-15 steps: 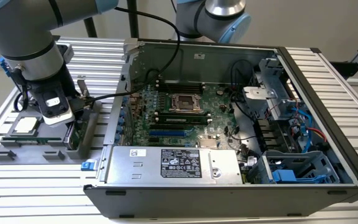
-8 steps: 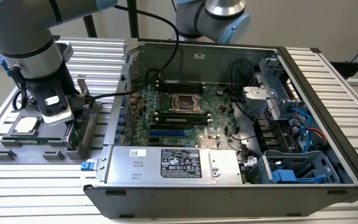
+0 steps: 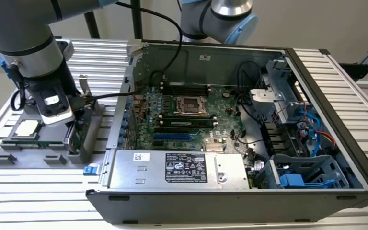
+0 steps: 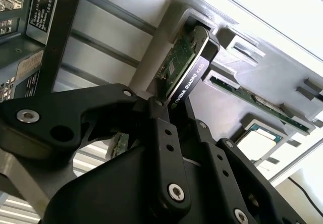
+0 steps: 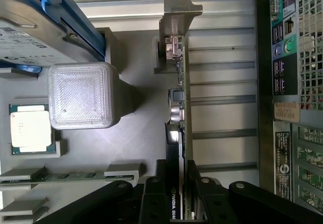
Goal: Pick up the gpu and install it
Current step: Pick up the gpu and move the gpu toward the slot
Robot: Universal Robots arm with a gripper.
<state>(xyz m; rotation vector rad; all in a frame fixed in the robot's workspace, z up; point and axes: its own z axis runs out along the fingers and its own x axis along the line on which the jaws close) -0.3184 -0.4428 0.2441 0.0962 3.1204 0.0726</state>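
Observation:
The gpu [image 3: 76, 133] stands on edge in a slot of the grey parts tray [image 3: 17, 155], at the exterior view's left, outside the computer case. Its silver end bracket [image 5: 179, 12] points away from my wrist. In both wrist views the green card [image 5: 182, 82] with its black cooler [image 4: 194, 75] runs between my black fingers [image 4: 162, 133]. My gripper [image 5: 176, 183] [image 4: 177, 110] [image 3: 69, 120] is lowered over the card's near end, with the fingers pressed on both faces. The card still sits in the tray slot.
The open computer case [image 3: 325, 96] lies at the exterior view's right, with motherboard [image 3: 190, 110] and blue expansion slots [image 3: 171, 136] exposed. A silver power supply [image 3: 178, 167] fills its near side. The tray also holds a processor [image 5: 30, 128], a memory stick [image 5: 65, 175] and a blue-railed drive [image 5: 30, 22].

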